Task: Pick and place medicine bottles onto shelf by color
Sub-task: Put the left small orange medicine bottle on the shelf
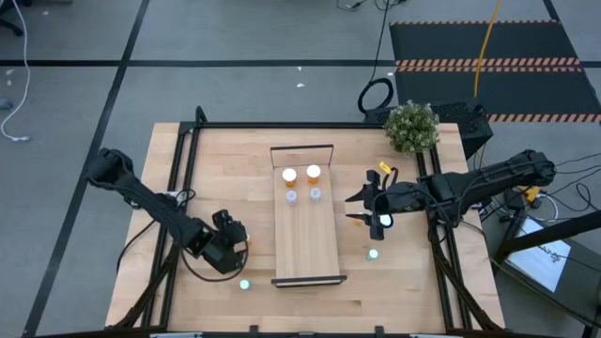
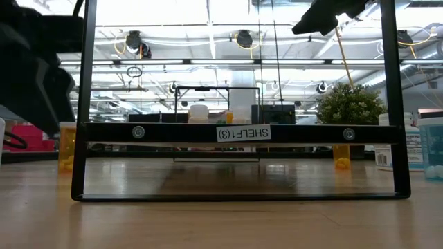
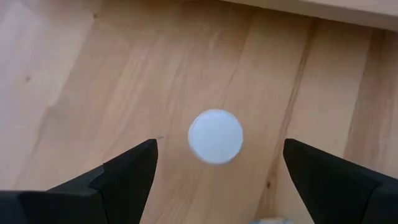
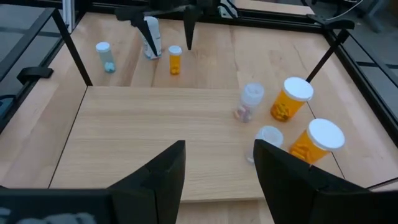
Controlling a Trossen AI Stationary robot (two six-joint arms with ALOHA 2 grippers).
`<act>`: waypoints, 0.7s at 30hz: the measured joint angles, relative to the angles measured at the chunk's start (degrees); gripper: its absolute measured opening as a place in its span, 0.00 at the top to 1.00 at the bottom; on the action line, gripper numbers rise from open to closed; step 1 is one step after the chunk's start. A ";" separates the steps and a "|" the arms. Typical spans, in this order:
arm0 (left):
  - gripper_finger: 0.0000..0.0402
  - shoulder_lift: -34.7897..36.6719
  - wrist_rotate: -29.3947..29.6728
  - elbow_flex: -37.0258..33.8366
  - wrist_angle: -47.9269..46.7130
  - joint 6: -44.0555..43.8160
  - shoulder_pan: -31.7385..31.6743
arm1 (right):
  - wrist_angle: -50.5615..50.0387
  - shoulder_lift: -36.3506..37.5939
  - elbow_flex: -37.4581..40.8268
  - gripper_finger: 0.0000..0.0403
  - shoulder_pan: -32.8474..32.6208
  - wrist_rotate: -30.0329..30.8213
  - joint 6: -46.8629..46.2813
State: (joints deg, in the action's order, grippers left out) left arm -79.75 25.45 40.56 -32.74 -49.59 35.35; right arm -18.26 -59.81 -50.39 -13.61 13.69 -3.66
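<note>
Hovering over the desk (image 1: 169, 150) left of the shelf (image 1: 305, 244), the left pincer (image 3: 217, 171) has its fingers at full spread and holds nothing; a white-capped bottle (image 3: 215, 136) stands upright between them, seen cap-on, so a good grasp likely calls for a straight descent, centred, closing on the body below the cap. Right pincer (image 4: 217, 171): over the shelf's right edge, part open, empty. Four bottles (image 1: 300, 184) already stand at the shelf's far end, two orange, two pale.
</note>
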 joint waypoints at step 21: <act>0.49 0.03 0.02 -4.25 7.09 3.88 -2.71 | 0.00 -0.02 0.00 0.55 0.00 0.00 0.01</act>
State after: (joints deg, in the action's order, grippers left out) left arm -79.72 25.47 36.32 -25.65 -45.71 32.64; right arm -18.26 -59.83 -50.39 -13.61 13.69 -3.65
